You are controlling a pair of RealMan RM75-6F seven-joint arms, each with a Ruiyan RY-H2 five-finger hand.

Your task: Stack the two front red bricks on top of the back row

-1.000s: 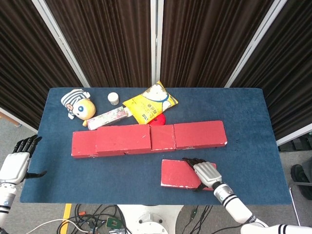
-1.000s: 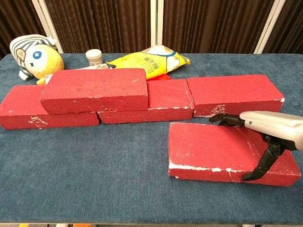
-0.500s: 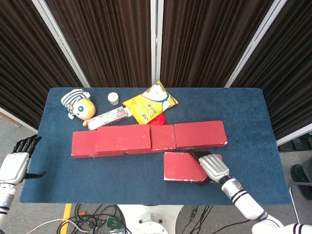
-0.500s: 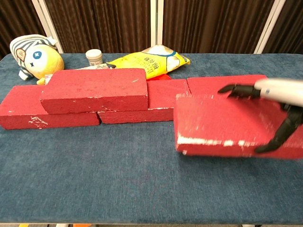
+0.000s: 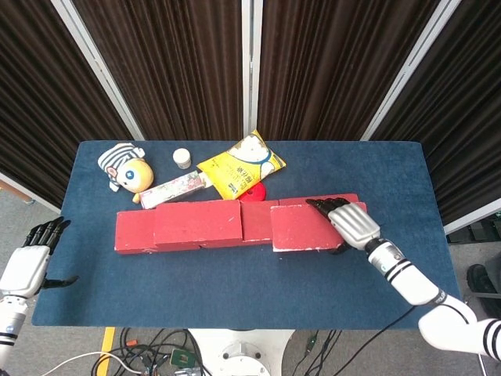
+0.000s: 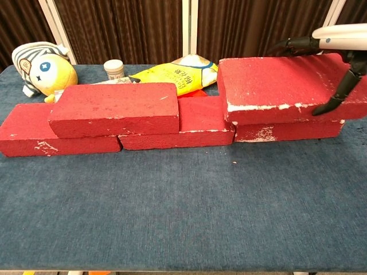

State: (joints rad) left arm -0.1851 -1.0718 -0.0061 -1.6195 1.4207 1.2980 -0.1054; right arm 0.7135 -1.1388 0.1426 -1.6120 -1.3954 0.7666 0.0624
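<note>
My right hand (image 5: 351, 224) (image 6: 338, 54) grips a red brick (image 5: 301, 227) (image 6: 275, 86) by its right end and holds it in the air over the right brick of the back row (image 6: 287, 132). The held brick looks slightly tilted, and I cannot tell whether it touches the row. The back row (image 5: 258, 222) (image 6: 200, 123) runs across the table, with another red brick (image 5: 197, 223) (image 6: 114, 107) lying stacked on its left part. My left hand (image 5: 27, 262) hangs open off the table's left front corner, holding nothing.
Behind the row lie a striped plush toy (image 5: 125, 168) (image 6: 40, 66), a small white jar (image 5: 182, 158) (image 6: 113, 69), a yellow snack bag (image 5: 241, 164) (image 6: 178, 73) and a pink flat box (image 5: 174, 189). The blue table (image 5: 235, 282) (image 6: 172, 212) has bare cloth in front.
My right hand lifted the front brick off the table and carried it back and up, from in front of the row to above the row's right brick. The left hand stayed still.
</note>
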